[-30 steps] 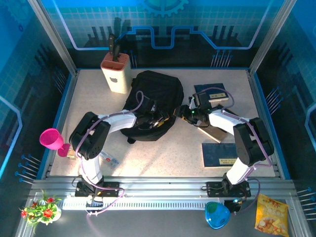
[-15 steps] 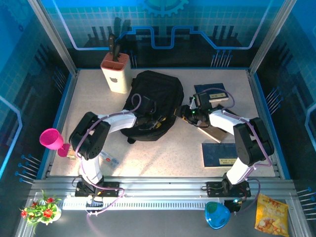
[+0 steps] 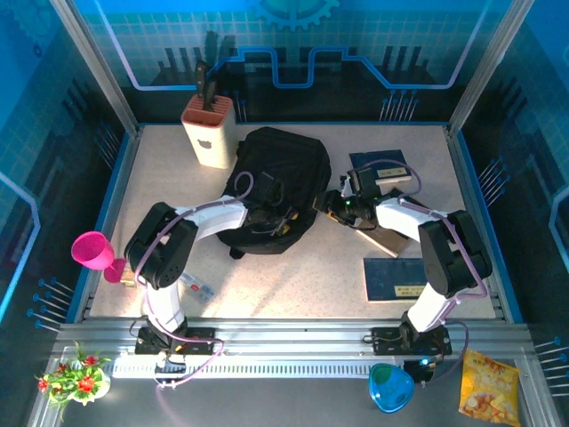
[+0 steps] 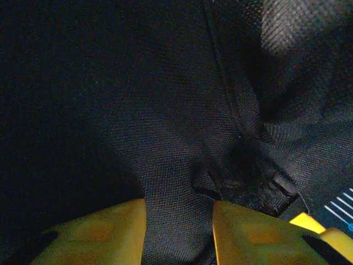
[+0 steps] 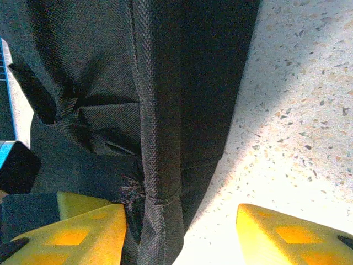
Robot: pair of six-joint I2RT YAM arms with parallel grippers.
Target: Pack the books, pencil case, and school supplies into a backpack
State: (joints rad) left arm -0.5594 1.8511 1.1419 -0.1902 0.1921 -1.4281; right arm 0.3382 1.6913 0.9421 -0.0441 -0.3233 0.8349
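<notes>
The black backpack [image 3: 277, 182] lies flat in the middle of the table. My left gripper [image 3: 271, 219] rests on its near part. In the left wrist view the left gripper [image 4: 179, 232] has its yellow fingers apart over the black backpack fabric [image 4: 176, 165], with nothing pinched between them. My right gripper [image 3: 327, 203] is at the bag's right edge. In the right wrist view the right gripper [image 5: 182, 232] is open, with a woven strap [image 5: 157, 138] beside one finger and bare table by the other. Books lie to the right: a dark blue one [image 3: 397, 277], a tan-edged one [image 3: 384, 240], another blue one [image 3: 369, 161]. The pencil case is hidden.
A cream knife block [image 3: 210, 131] stands at the back left, close to the bag. A pink cup [image 3: 92, 249] sits at the left edge, and small pen-like items [image 3: 197, 286] lie near the left arm's base. A blue bowl [image 3: 389, 387] and a snack bag [image 3: 488, 382] lie off the table in front.
Both arms have barely moved. The right gripper has crept slightly left toward the bag, and the bag's right edge has stayed where it was.
</notes>
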